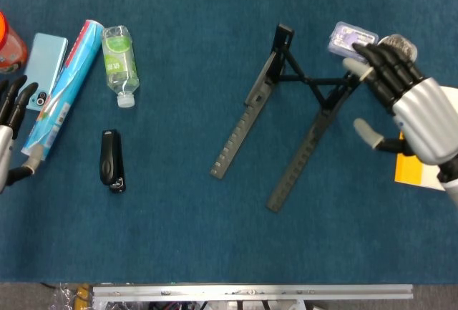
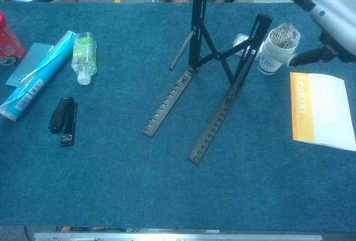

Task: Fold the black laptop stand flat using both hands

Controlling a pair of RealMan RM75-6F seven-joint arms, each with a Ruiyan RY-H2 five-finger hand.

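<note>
We are at a blue-covered table (image 1: 179, 253) with the black laptop stand (image 2: 214, 79) set up near the middle, toward the far edge. It is still unfolded: two long notched rails lie on the cloth and splay toward us, while two uprights rise at the far end, joined by crossed braces. That raised frame is what must collapse, so it makes sense that a hand is up near it.

Our right hand (image 1: 404, 109) hovers above the table just right of the stand's far end. Its fingers are extended and spread, the thumb held out to the side, and it holds nothing. The fingertips reach toward the top of the right upright; from the head view they seem to overlap it, but we cannot tell whether they touch. We judge it is lining up to grasp that upright.

Our left hand (image 1: 11, 120) is only partly visible at the left edge, well apart from the stand, fingers loosely apart and empty. Since the job needs both hands, it would have to come across.

Behind the right upright sits a white cup of paper clips (image 2: 276, 49) and a small clear box (image 1: 351, 40), both close enough to be knocked. A yellow-and-white booklet (image 2: 320, 110) lies to the right. On the left are a stapler (image 1: 111, 160), a water bottle (image 1: 118, 63), a blue tube (image 1: 64, 91) and a phone (image 1: 46, 59).
</note>
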